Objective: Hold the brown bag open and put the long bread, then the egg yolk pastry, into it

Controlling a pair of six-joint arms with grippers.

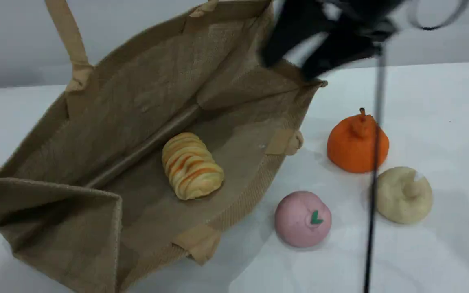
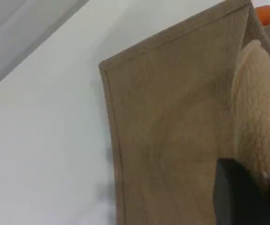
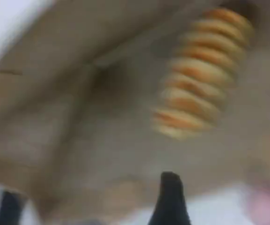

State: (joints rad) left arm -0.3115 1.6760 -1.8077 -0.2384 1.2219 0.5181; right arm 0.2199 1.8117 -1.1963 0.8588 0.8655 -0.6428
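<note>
The brown bag lies on its side with its mouth held wide. One beige handle is pulled up out of the top of the scene view. In the left wrist view my left gripper is shut on that handle, beside the bag's outer wall. The long bread rests on the bag's lower inside wall; it also appears, blurred, in the right wrist view. My right gripper hangs open and empty above the bag's right rim. The egg yolk pastry sits on the table at the right.
An orange pear-shaped item stands right of the bag, just behind the pastry. A pink ball with a green leaf mark lies near the bag's front rim. A thin black cable hangs down in front of the pear and pastry.
</note>
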